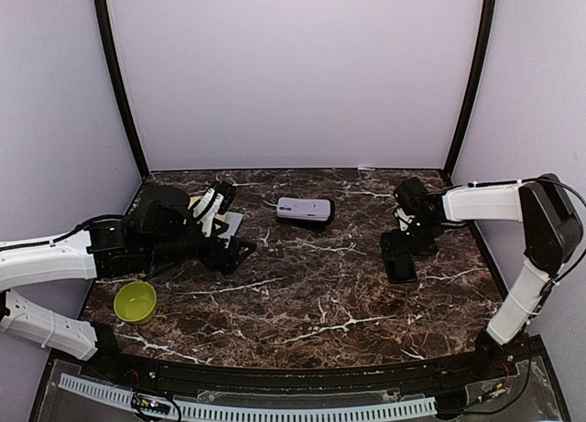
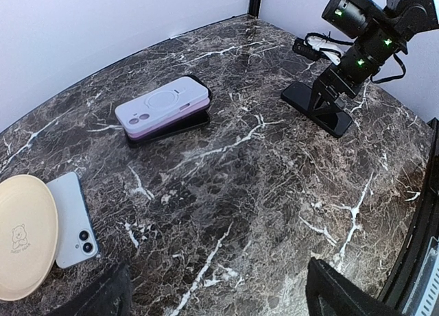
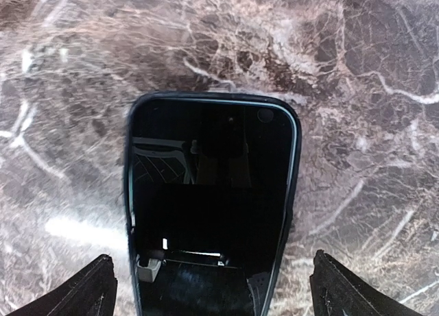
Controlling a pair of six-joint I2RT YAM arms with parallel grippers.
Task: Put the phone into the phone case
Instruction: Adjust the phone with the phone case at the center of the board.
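Black fingertips [image 3: 92, 292] of the right pincer [image 3: 218, 288] stand wide apart, released, at either side of the near end of the black phone [image 3: 212, 186], which lies flat and face up on the tabletop [image 1: 320, 294]. Nothing is gripped, and whether the tips touch the phone's edges cannot be told. The glossy screen mirrors the wrist above it, and a small round mark sits at one far corner. The left pincer [image 2: 219, 299] is likewise released and empty, its two dark tips high over brown, white-veined marble. Just ahead of it to the left lies a beige plate [image 2: 24, 237] printed with a small bear and a line of lettering too tiny to read. The plate's rim overlaps a pale blue phone [image 2: 72, 220] lying back up, with two lenses showing. Further out, toward the back middle of the tabletop, the white case [image 2: 163, 100] with a ring moulded into its back tops a small stack, a lilac layer and a black one beneath it. The stack is well apart from the black phone on the right. Only the overhead view takes in the green bowl [image 1: 135, 302] near the left arm. The plate's bear shows only to the left wrist camera, and the screen's reflection only to the right.
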